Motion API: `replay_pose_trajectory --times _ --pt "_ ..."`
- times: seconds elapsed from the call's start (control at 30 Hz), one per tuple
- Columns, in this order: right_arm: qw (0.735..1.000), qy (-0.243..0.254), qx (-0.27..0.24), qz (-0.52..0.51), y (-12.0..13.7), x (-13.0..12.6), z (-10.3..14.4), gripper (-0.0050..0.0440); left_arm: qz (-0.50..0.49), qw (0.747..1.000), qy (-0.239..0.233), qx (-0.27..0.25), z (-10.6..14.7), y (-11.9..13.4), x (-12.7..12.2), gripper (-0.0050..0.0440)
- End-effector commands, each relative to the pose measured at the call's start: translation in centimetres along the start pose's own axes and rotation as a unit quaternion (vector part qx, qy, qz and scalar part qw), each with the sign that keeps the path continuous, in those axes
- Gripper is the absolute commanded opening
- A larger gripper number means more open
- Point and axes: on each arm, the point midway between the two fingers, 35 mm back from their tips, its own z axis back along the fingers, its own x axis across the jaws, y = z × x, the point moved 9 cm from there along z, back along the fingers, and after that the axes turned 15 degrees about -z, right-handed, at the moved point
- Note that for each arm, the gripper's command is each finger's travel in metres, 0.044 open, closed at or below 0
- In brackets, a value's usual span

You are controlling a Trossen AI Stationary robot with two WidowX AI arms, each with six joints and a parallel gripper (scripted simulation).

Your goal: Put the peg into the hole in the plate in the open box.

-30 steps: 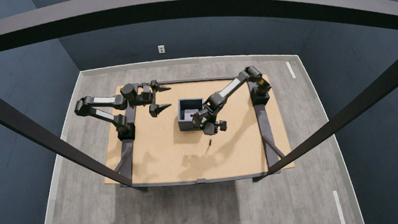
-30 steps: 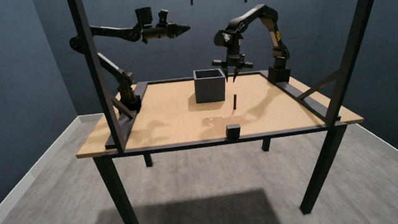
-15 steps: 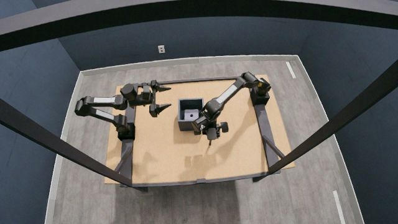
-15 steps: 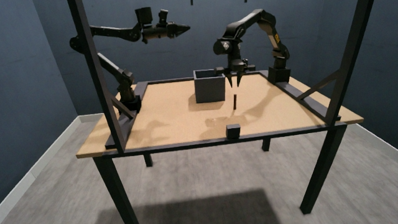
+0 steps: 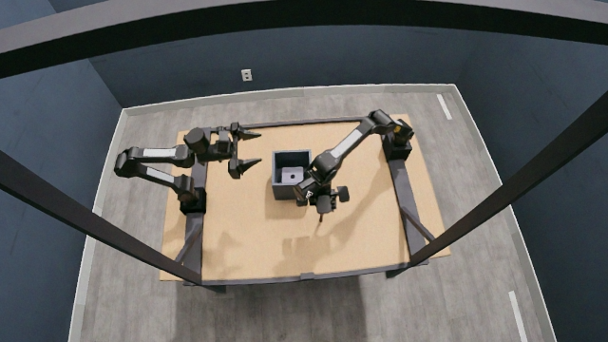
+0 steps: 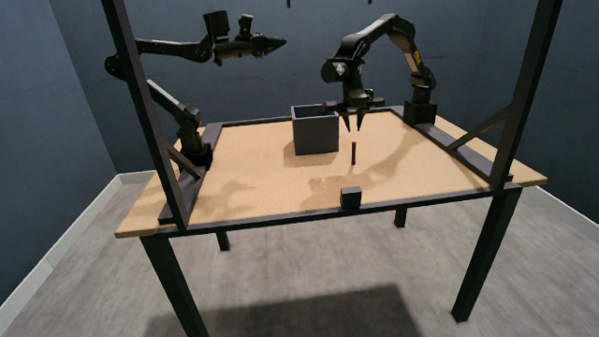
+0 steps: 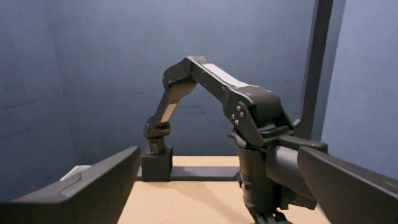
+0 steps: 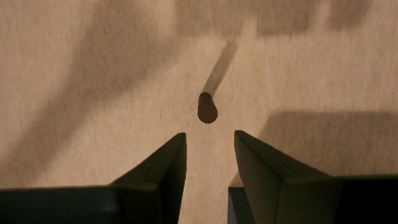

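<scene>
The dark peg (image 6: 353, 153) stands upright on the table, to the right of the open grey box (image 6: 314, 128). It also shows in the overhead view (image 5: 321, 218) and end-on in the right wrist view (image 8: 207, 108). The box (image 5: 291, 174) holds a light plate with a hole (image 5: 291, 176) at its bottom. My right gripper (image 6: 354, 123) points straight down above the peg, clear of it, with its fingers partly apart and empty. My left gripper (image 5: 254, 149) (image 6: 276, 43) is wide open and empty, held high and level at the far left.
A small dark block (image 6: 351, 197) sits on the table's front rail. Dark rails run along the table's sides and back. Frame posts stand at the front corners. The right arm fills the middle of the left wrist view (image 7: 250, 115).
</scene>
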Motion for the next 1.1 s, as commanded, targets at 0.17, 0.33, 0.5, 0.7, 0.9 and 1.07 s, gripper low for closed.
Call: replay_pose_trajectory --times 0.17,0.33,0.5,0.7,0.9,1.07 --pt "1.0 0.017 -0.018 0.004 -0.3 0.4 2.1 0.0125 0.001 1.0 -0.002 -0.007 0.2 -0.3 0.2 0.044" --pt "1.0 0.003 -0.002 0.001 -0.1 0.3 -0.8 0.0125 0.001 1.0 -0.002 -0.007 0.2 -0.3 0.2 0.044" --pt "1.0 0.004 -0.004 0.001 -0.1 0.2 -1.2 0.0125 0.001 1.0 -0.002 -0.007 0.2 -0.3 0.2 0.044" --pt "1.0 0.002 -0.001 0.001 -0.1 0.2 -2.4 0.0125 0.001 1.0 -0.002 -0.007 0.2 -0.3 0.2 0.044" --pt "1.0 0.004 -0.003 0.001 -0.1 0.2 -3.1 0.0125 0.001 1.0 -0.002 -0.007 0.2 -0.3 0.2 0.044" --pt "1.0 0.004 -0.003 0.001 -0.1 0.2 -3.6 0.0125 0.001 1.0 -0.002 -0.007 0.2 -0.3 0.2 0.044"
